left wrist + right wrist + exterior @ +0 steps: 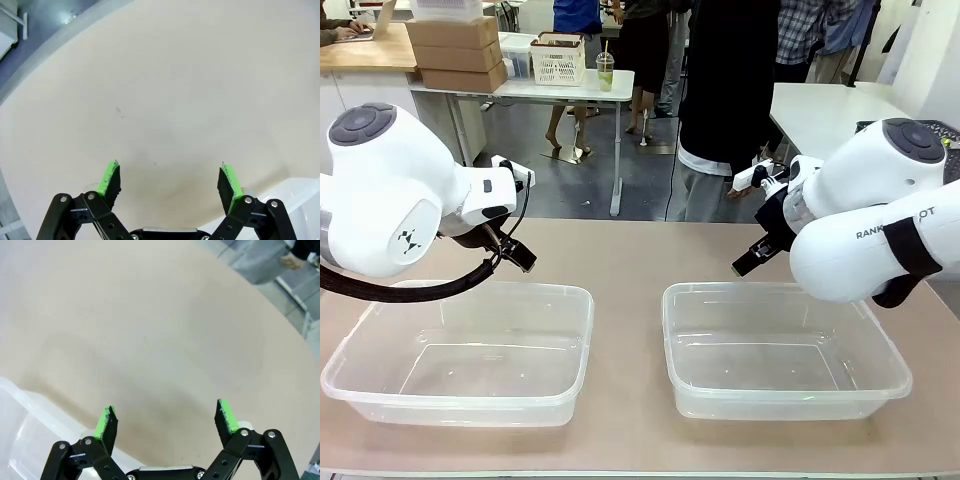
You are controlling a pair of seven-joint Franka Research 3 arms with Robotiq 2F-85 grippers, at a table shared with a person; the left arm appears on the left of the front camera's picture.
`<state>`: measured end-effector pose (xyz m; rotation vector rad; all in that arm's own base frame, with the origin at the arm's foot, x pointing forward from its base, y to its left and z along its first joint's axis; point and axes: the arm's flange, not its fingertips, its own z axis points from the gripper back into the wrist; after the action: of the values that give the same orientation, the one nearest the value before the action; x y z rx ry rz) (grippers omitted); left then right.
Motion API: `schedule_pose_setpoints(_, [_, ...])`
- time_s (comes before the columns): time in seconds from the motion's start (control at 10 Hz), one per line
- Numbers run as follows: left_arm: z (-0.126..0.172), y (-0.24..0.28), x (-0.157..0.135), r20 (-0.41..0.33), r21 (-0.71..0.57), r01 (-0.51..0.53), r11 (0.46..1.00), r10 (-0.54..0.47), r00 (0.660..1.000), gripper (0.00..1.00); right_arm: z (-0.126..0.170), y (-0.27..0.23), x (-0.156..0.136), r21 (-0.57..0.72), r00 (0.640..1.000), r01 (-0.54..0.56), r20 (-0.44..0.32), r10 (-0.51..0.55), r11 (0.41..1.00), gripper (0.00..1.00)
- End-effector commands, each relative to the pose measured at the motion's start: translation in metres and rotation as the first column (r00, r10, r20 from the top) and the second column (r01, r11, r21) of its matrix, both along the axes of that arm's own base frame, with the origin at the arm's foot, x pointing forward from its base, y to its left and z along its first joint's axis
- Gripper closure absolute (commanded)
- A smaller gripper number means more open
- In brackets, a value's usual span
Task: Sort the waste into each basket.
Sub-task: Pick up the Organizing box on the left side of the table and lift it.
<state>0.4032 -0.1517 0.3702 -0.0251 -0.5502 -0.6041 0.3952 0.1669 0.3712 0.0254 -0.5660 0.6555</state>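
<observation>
Two clear plastic baskets stand side by side on the tan table, the left basket (460, 398) and the right basket (790, 398), both with nothing in them. My left gripper (522, 260) hovers open just behind the left basket's far rim. In the left wrist view, this gripper (170, 177) points at bare tabletop, with the basket's corner (300, 200) at the lower right. My right gripper (746, 262) hangs open behind the right basket's far left corner. Its own view has the gripper (167, 420) over bare table beside the basket rim (20, 425). The waste is out of view.
Bare table (630, 250) runs between and behind the baskets to the far edge. A person in dark clothes (725, 100) stands at that edge. Farther back stand a white table (570, 88) and other people.
</observation>
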Motion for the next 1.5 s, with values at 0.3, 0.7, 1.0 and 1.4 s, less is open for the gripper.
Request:
schedule_pose_setpoints(0.3, [0.000, 0.000, 0.000, 0.000, 0.000, 0.000, 1.000, 0.000, 1.000, 0.00, 0.000, 0.000, 0.000, 0.000, 1.000, 0.000, 0.000, 0.000, 1.000, 0.00])
schedule_pose_setpoints(0.7, [0.146, 0.061, -0.104, 0.201, -0.178, -0.015, 0.984, 0.051, 0.978, 0.00, 0.143, -0.081, -0.087, 0.119, 0.952, 0.290, 0.063, -0.298, 0.950, 0.00])
schedule_pose_setpoints(1.0, [0.159, 0.035, -0.056, 0.141, -0.146, -0.032, 0.989, 0.052, 0.989, 0.00, 0.139, -0.072, -0.049, 0.068, 0.967, 0.248, 0.034, -0.251, 0.966, 0.00])
schedule_pose_setpoints(1.4, [0.179, 0.118, -0.068, -0.293, -0.789, -0.174, 0.590, -0.110, 0.950, 0.00, 0.154, -0.205, -0.086, 0.914, 0.930, 0.367, -0.359, -0.076, 0.172, 0.00])
